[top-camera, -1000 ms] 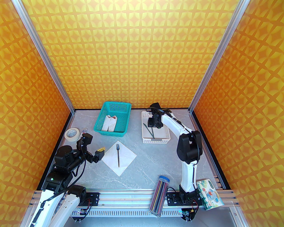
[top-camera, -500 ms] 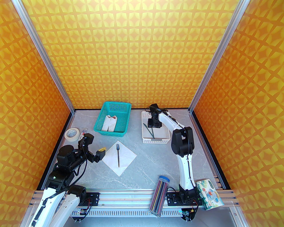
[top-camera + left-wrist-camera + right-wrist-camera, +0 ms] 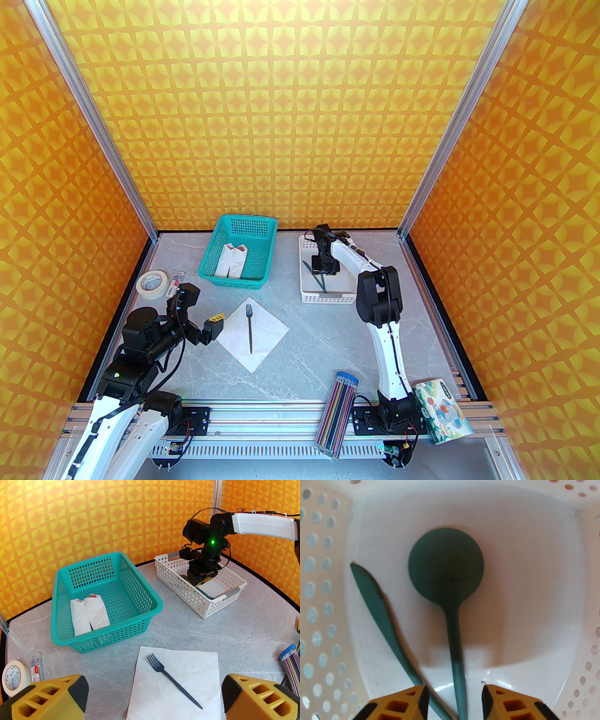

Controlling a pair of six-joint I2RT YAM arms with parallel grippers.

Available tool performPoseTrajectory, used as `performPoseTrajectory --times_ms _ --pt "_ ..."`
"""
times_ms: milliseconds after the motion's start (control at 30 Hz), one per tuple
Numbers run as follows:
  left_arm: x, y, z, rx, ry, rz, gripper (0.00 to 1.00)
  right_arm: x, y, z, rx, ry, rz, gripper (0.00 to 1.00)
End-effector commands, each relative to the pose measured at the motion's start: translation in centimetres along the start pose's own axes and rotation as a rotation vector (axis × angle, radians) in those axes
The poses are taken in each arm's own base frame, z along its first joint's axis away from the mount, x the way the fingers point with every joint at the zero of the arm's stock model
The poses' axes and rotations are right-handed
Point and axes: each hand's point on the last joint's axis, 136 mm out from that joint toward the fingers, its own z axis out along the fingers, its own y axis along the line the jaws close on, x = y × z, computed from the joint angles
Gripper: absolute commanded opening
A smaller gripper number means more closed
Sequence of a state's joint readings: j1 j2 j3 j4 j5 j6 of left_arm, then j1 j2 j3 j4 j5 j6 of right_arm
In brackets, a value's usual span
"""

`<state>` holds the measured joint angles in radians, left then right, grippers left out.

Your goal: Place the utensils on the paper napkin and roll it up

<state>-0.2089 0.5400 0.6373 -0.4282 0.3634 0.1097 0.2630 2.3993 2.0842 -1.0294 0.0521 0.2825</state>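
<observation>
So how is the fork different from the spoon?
The fork lies on the paper napkin; the spoon lies in the white basket. The fork ends in prongs; the spoon ends in a round bowl. The spoon's handle sits between the right gripper's fingers; the fork lies free. Both are slim and dark, with thin handles.
</observation>
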Motion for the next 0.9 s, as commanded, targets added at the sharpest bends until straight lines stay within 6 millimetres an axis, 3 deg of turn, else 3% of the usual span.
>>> performPoseTrajectory --times_ms 0,233,867 --pt "-0.4 -0.3 0.1 0.02 -0.019 0.006 0.99 -0.1 -0.7 0.5 0.015 0.016 0.008 0.41" --pt "-0.3 -0.3 0.1 0.021 -0.014 0.002 0.99 -0.1 -1.0 0.9 0.016 0.028 0.012 0.34" --pt "-0.3 -0.3 0.2 0.02 -0.01 0.0 0.99 1.6 -1.1 2.9 0.021 0.115 -0.016 0.29"
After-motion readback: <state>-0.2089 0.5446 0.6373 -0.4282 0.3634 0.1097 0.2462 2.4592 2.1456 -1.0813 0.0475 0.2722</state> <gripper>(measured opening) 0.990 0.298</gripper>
